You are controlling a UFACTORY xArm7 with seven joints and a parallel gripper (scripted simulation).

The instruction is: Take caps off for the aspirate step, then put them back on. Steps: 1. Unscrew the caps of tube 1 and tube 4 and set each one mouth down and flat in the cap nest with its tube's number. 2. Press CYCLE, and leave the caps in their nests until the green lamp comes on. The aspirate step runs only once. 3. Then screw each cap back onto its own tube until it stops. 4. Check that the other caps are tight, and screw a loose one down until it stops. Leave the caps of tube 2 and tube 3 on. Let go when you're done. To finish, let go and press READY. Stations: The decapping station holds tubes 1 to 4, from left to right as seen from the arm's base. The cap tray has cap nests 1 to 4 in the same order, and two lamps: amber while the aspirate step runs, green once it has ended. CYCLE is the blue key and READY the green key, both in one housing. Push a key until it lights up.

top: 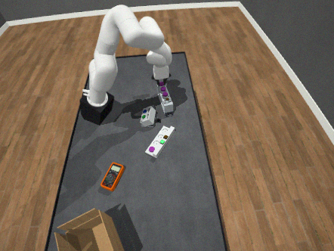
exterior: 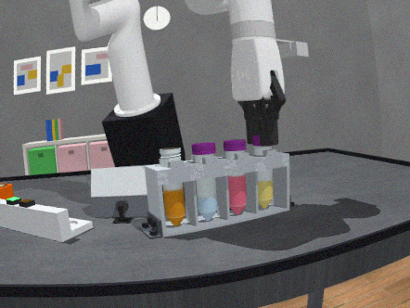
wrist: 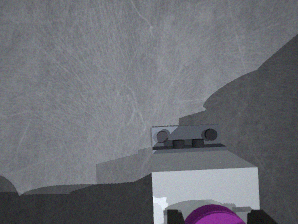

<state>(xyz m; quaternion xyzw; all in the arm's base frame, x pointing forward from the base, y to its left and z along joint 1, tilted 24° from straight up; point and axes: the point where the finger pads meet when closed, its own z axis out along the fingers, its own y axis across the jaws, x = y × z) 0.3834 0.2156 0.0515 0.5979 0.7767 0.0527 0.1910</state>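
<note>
The white decapping station holds four tubes in a row. In the exterior view the orange tube at the left has no cap. The blue tube and the pink tube carry purple caps. My gripper stands upright over the yellow tube at the right end and is shut on its purple cap, which sits on the tube's mouth. That cap shows at the bottom edge of the wrist view. The cap tray holds one purple cap in its near end nest, and its green lamp is lit.
The key housing with the blue key and green key stands between the arm's base and the tray. An orange multimeter and an open cardboard box lie nearer the front of the mat.
</note>
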